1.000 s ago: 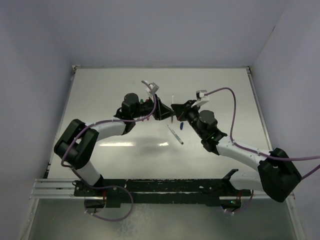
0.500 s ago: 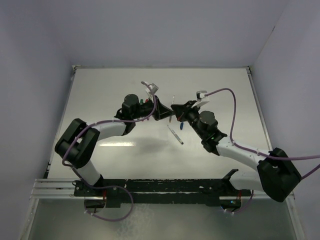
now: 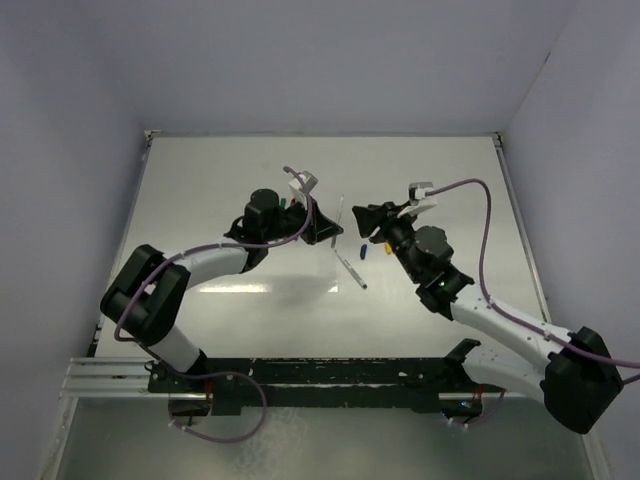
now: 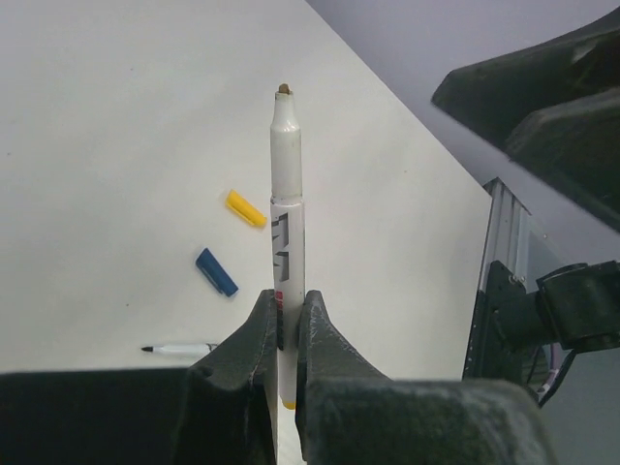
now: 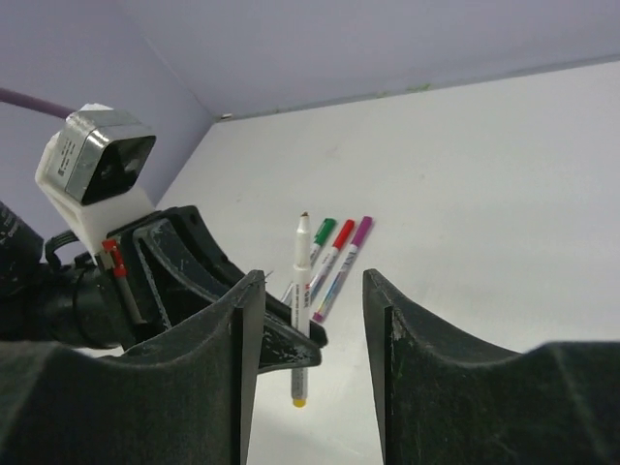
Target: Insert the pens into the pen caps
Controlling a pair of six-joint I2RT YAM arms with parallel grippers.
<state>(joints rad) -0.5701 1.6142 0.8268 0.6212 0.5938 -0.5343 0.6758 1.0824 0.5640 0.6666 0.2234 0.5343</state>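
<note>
**Left gripper (image 4: 288, 308) grips uncapped pen (image 4: 287, 213) upright**

Its jaws pinch the pen near its yellow end, tip up, perhaps brownish. The right gripper (image 5: 312, 281) stands wide open, empty. A yellow cap (image 4: 245, 208) and blue cap (image 4: 216, 272) lie on the table (image 4: 116, 116)

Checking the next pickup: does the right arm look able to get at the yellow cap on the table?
Probably yes. The right gripper is open and empty, and the yellow cap lies uncovered, apart from the blue cap. The pen in the left gripper stands nearby, though.
</note>
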